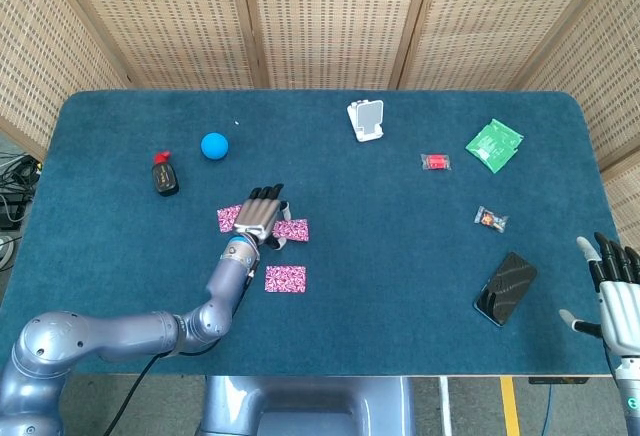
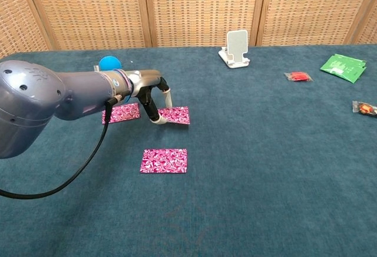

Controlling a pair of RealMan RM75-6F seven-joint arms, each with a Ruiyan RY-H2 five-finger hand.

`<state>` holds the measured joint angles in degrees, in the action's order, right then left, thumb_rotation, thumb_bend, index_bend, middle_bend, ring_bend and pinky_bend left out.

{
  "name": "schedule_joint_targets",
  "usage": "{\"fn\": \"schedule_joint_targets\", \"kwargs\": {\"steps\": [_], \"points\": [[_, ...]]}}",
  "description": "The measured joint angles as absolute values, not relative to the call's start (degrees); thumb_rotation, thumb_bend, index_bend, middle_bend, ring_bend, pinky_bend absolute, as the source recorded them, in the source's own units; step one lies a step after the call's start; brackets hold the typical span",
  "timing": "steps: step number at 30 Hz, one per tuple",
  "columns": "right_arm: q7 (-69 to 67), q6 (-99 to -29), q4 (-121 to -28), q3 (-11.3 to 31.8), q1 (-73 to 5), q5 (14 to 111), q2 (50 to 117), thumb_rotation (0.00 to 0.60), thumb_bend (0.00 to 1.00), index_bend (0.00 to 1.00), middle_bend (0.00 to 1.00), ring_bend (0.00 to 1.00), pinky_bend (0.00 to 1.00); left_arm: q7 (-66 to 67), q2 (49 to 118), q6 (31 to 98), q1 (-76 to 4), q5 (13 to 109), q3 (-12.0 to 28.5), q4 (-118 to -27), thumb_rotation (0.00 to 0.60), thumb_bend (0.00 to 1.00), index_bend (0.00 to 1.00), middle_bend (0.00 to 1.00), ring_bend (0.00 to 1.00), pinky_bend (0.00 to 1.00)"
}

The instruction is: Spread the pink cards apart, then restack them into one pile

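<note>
**A:** Three pink patterned cards lay spread on the dark blue felt table. Positions, left to right?

**B:** Leftmost pink card sat just beside the left hand, partly hidden by it in the head view. Middle pink card lay just right of that hand; in the chest view, fingertips pointed down and touched its left edge. Third pink card lay alone, nearer the robot, apart from the other two.

**A:** Left hand's fingers?

**B:** Held partly open and angled down onto the cloth, pressing rather than gripping; nothing was enclosed in them.

**A:** Other items?

**B:** Far left, a small black bottle with a red cap, then a blue ball. Mid-table at the back, a white phone stand. Further right, a small red wrapped sweet, a green foil packet, another small wrapped sweet, and a black smartphone lying flat.

**A:** Right hand?

**B:** Right hand was at the table's right edge, well apart from the cards, fingers spread and upright, holding nothing.
</note>
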<state>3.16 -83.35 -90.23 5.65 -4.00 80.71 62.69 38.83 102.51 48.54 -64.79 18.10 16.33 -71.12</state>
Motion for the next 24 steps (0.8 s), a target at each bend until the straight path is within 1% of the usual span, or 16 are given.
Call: {"fn": "schedule_joint_targets", "kwargs": {"steps": [10, 17, 24], "points": [[3.33, -83.51, -90.38, 5.6, -3.95, 80.87, 62.69, 0.6, 0.0, 0.0, 0.0, 0.0, 0.0, 37.89, 97.6, 48.52, -63.2, 21.59, 14.27, -79.6, 0.6, 0.32, 0.59, 0.0, 0.0, 0.0], [3.45, -83.82, -90.65, 5.56, -3.83, 81.07, 62.67, 0.6, 0.0, 0.0, 0.0, 0.0, 0.0, 37.02, 93.27, 49.87, -60.8, 24.4, 10.26, -88.12, 0.6, 0.32, 0.57, 0.0, 0.0, 0.0], [3.72, -83.95, -90.81, 5.51, -3.81, 81.22, 62.65, 0.6, 0.0, 0.0, 0.0, 0.0, 0.0, 35.6, 91.93, 51.33, -58.98, 26.96, 7.39, -92.32, 0.6, 0.32, 0.56, 0.0, 0.0, 0.0]]}}
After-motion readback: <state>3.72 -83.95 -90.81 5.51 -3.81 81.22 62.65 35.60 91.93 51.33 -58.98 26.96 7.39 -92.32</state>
